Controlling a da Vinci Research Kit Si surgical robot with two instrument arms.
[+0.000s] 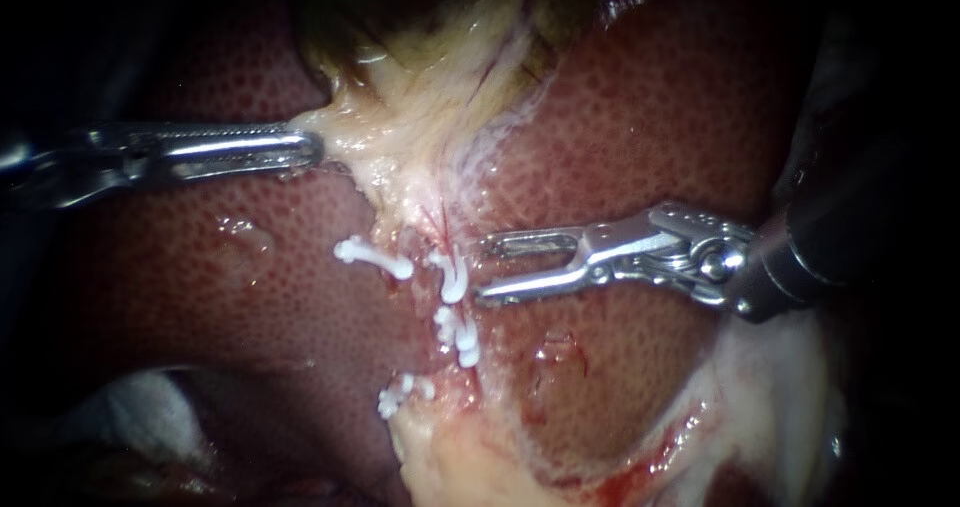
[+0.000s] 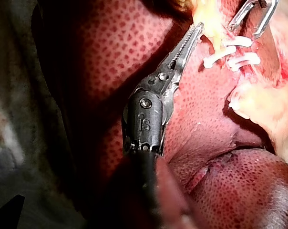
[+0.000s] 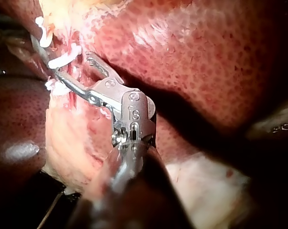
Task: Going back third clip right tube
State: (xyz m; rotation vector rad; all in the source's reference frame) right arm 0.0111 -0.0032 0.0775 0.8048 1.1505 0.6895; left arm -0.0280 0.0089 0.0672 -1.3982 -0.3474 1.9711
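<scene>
My right instrument [image 1: 482, 265] comes in from the right with its jaws open and empty, tips just beside a white clip [image 1: 455, 283] on the right tube [image 1: 447, 302]. Another clip [image 1: 462, 335] sits lower on the same tube, one clip [image 1: 375, 256] lies to the left, and one [image 1: 395, 397] is near the pale stump below. My left instrument [image 1: 305, 153] is shut on pale tissue [image 1: 345, 142] under the gallbladder [image 1: 420, 27], holding it leftward. In the right wrist view the open jaws [image 3: 70, 67] stand next to a clip [image 3: 63, 61]. In the left wrist view my left instrument [image 2: 195, 32] bites the pale tissue.
Dark red liver [image 1: 650, 117] surrounds the field on both sides. Pale fatty tissue [image 1: 770, 397] lies at the lower right, with a bloody edge [image 1: 640, 467] below it. White gauze [image 1: 140, 407] shows in the dark lower left.
</scene>
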